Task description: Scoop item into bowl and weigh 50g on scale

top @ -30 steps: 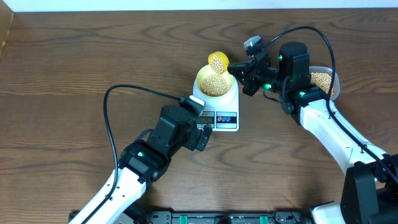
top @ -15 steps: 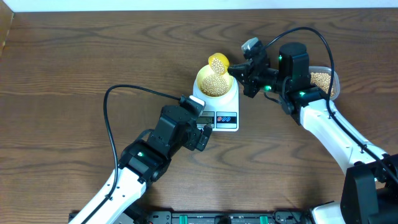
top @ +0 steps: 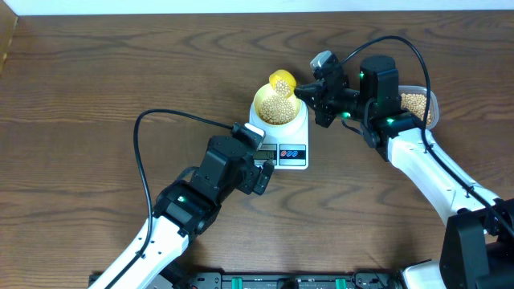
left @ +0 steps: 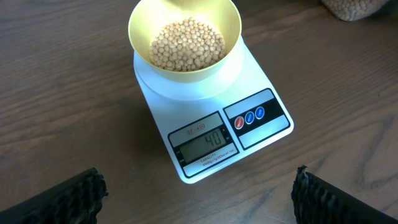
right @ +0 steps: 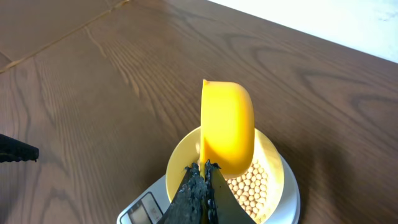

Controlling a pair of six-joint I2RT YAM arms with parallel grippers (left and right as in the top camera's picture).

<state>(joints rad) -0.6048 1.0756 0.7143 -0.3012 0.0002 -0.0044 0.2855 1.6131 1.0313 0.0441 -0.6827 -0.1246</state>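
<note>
Spoon [right: 227,127] has tipped in right tool [right: 200,171] above bowl [right: 179,160].

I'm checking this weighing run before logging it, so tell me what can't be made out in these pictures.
- Overhead: digits on the scale, too small to read.
- Right wrist: inside of the spoon, turned away; its handle hidden in the right gripper.
- Overhead: the clear tub, partly covered by the right arm.
- Left wrist: the left gripper, fingers cut off by the bottom edge.
</note>
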